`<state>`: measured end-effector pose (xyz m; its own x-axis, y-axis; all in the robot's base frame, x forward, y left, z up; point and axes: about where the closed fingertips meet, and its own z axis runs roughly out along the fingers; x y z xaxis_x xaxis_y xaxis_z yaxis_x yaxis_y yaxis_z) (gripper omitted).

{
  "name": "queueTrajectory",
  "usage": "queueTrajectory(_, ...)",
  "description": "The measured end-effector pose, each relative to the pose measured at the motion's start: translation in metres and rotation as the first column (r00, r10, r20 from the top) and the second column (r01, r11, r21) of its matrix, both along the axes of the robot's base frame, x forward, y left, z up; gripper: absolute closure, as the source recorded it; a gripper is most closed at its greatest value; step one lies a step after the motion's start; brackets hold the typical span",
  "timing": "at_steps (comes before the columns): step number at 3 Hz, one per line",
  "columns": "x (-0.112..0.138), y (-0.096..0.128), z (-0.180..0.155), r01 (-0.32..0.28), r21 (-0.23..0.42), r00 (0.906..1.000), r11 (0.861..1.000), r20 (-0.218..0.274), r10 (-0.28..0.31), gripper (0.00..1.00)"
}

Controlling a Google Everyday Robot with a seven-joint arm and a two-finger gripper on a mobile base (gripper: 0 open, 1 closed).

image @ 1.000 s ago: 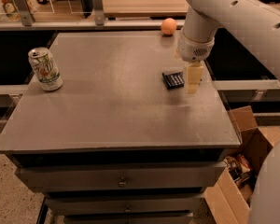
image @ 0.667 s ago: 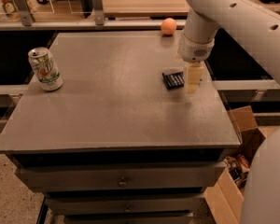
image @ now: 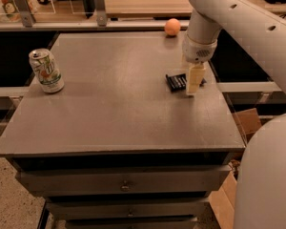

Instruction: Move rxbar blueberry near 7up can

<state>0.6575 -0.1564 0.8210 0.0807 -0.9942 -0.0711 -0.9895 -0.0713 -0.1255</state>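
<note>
Hand (image: 193, 87) hangs over one end of the rxbar blueberry (image: 175, 82).

One 7up can (image: 46, 70), one rxbar blueberry (image: 175, 82) and one orange fruit (image: 172, 26) on one grey table (image: 114, 113); one gripper (image: 193, 82), hanging at the bar's right end; two knobbed drawer fronts (image: 86, 182) below

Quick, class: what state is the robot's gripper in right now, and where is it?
Gripper: low at the rxbar blueberry, right side of the table; open, closed or holding cannot be told.
</note>
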Motion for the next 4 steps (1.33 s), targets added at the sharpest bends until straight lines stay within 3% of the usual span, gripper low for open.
queueTrajectory(2,0.000,0.000,0.004,0.000,0.000,1.0000,1.000,0.000,0.000,0.98)
queueTrajectory(4,-0.013,0.030,0.050,-0.072,0.112,0.9960,0.991,0.061,0.066,1.00)
